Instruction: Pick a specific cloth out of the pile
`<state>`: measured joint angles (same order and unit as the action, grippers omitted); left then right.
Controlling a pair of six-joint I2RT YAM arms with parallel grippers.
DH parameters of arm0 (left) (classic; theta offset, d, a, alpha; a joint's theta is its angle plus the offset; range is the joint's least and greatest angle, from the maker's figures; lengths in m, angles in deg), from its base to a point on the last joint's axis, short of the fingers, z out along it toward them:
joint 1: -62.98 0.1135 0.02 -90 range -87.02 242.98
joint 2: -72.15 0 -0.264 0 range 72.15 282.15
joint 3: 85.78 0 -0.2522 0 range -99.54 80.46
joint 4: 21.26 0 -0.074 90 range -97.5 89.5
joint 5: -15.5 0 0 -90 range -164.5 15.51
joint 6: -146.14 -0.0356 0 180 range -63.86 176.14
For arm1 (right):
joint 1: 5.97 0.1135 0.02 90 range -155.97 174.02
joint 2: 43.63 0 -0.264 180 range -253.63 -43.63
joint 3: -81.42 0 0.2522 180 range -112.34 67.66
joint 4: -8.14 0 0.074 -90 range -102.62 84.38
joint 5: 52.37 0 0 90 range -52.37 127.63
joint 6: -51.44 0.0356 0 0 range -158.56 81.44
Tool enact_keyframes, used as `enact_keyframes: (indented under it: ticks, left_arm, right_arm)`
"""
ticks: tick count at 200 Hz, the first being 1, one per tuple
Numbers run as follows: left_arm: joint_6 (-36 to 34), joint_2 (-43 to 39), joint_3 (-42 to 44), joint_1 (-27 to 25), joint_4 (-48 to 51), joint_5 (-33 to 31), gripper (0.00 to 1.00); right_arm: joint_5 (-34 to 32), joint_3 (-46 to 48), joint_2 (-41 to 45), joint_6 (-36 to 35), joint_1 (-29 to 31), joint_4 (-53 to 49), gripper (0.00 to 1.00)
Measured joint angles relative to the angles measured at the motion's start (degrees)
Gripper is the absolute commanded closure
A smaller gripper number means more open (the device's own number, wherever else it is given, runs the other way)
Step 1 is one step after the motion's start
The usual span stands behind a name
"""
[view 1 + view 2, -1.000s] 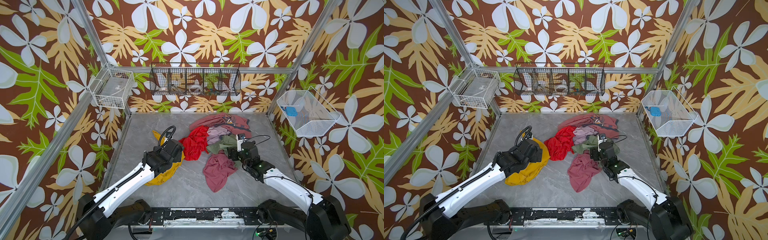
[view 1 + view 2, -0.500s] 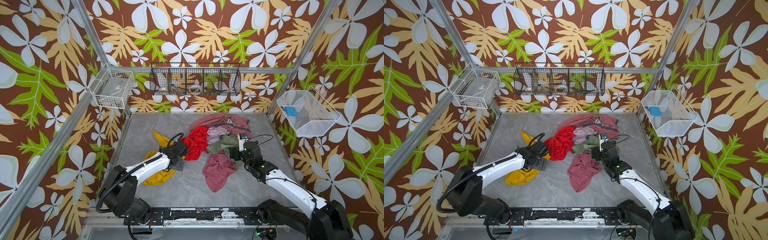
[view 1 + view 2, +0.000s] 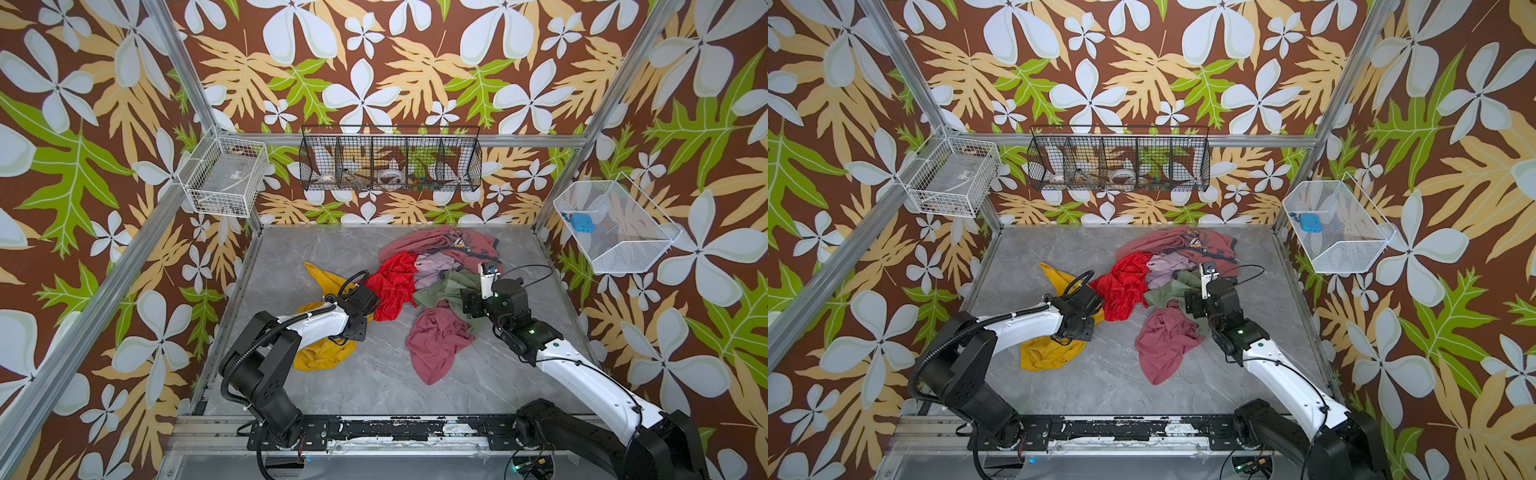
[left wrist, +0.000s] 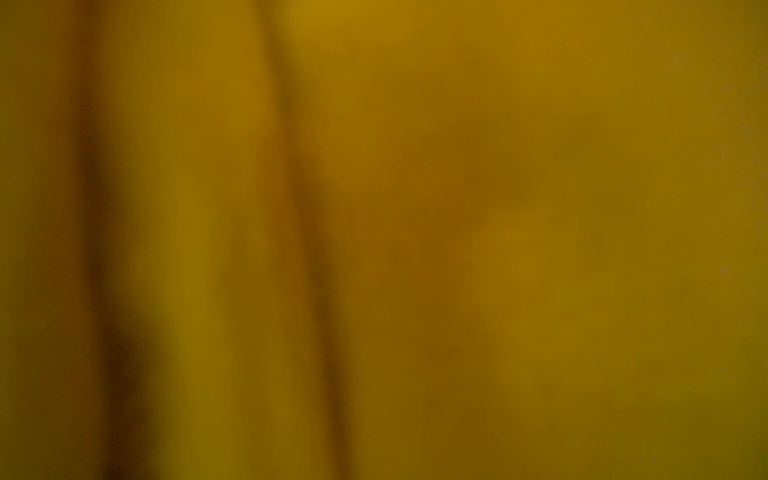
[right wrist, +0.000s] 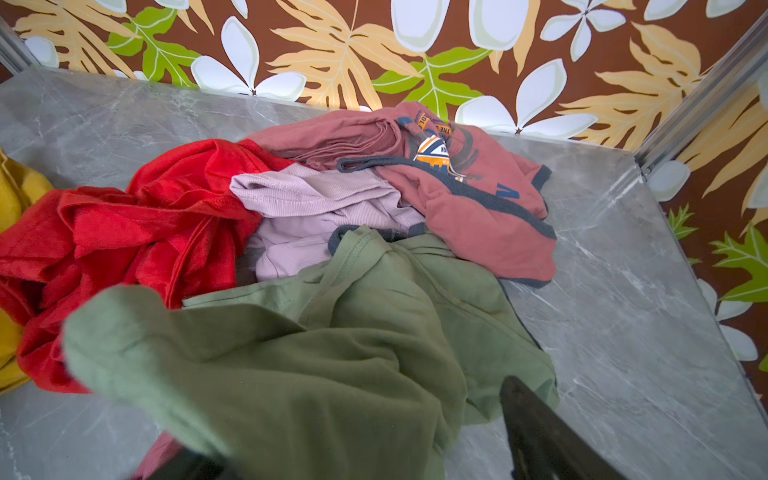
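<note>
We find the mustard-yellow cloth point(image 3: 320, 357) on the table point(image 3: 374, 386), touching the pile's point(image 3: 436, 266) red garment point(image 3: 392, 286). The left pincer point(image 3: 353, 330) sits on it, and we cannot tell how its jaws stand. The right pincer point(image 3: 471, 305) is apart at the olive garment point(image 5: 332, 332).

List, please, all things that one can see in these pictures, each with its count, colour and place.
cloth: 1, mustard yellow, table's left side, beside the red garment
red garment: 1, bright red, left edge of the pile
lilac garment: 1, pale lilac, middle of the pile
green garment: 1, olive, pile's right part
pink garments: 2, dusty pink, pile's back (printed) and front
table: 1, grey marble, under everything
black basket: 1, black wire, back wall, small items inside
white baskets: 2, white, left and right walls
blue thing: 1, blue, in the right basket
left gripper: 1, black, down in the cloth, jaws not to be made out
right gripper: 1, black, open, at the green garment
</note>
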<state>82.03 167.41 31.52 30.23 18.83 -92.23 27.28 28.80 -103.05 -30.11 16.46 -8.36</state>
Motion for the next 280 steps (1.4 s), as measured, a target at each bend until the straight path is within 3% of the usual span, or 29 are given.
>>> enact_keyframes:
  ticks: [24,61,98,146,177,211,243,280]
  left_arm:
    - [0.5,-3.5,1.9,1.7,-1.2,-0.1,1.0]
    - [1.6,-11.6,4.9,8.6,1.8,2.7,1.0]
    - [2.1,-18.7,5.5,13.0,2.6,3.6,1.0]
    - [1.9,-22.8,4.8,20.3,2.5,4.7,1.0]
    - [0.3,-24.2,3.8,24.7,1.1,5.6,1.0]
    - [-1.0,-24.3,4.2,26.4,-1.3,7.6,1.0]
    - [-2.1,-23.8,4.5,26.6,-4.9,9.6,1.0]
    - [-4.9,-20.9,2.7,26.8,-7.2,11.9,1.0]
  right_arm:
    - [-0.2,-2.9,0.7,-1.9,1.4,-0.7,0.19]
    - [-0.6,-10.8,-6.0,-6.7,11.6,-1.1,0.19]
    - [-2.2,-23.9,-22.5,-8.3,22.9,-4.5,0.21]
    - [-3.1,-41.5,-45.0,-7.2,29.7,-8.4,0.25]
    - [0.6,-50.1,-54.5,-5.8,30.7,-7.1,0.26]
    - [7.0,-58.1,-66.3,-2.1,27.4,-8.2,0.3]
    - [10.6,-55.5,-69.2,1.7,23.1,-9.8,0.31]
    - [11.6,-46.7,-65.6,3.3,20.4,-5.5,0.31]
